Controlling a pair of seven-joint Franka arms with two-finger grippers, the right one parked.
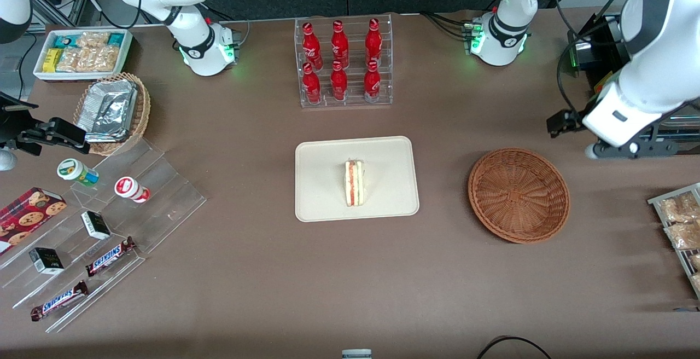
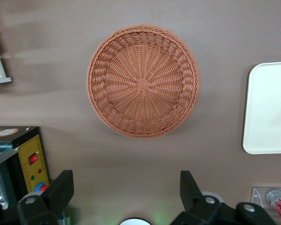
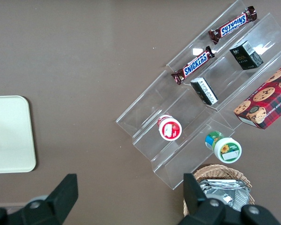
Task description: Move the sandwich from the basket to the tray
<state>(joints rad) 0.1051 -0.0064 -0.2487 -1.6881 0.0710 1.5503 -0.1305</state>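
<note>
the working left arm (image 1: 651, 58) was glossy white with rounded, bulbous segments and dark grey bands at its joints. its round white base (image 1: 500, 41) carried a small black emblem and glowed green at one side, with black cables bundled beside it. a thin black cable looped down along the arm. its gripper (image 2: 124, 197) had black, wedge-shaped fingers (image 2: 61, 190) set wide apart, with grey round screw heads on the black mount below them.
</note>
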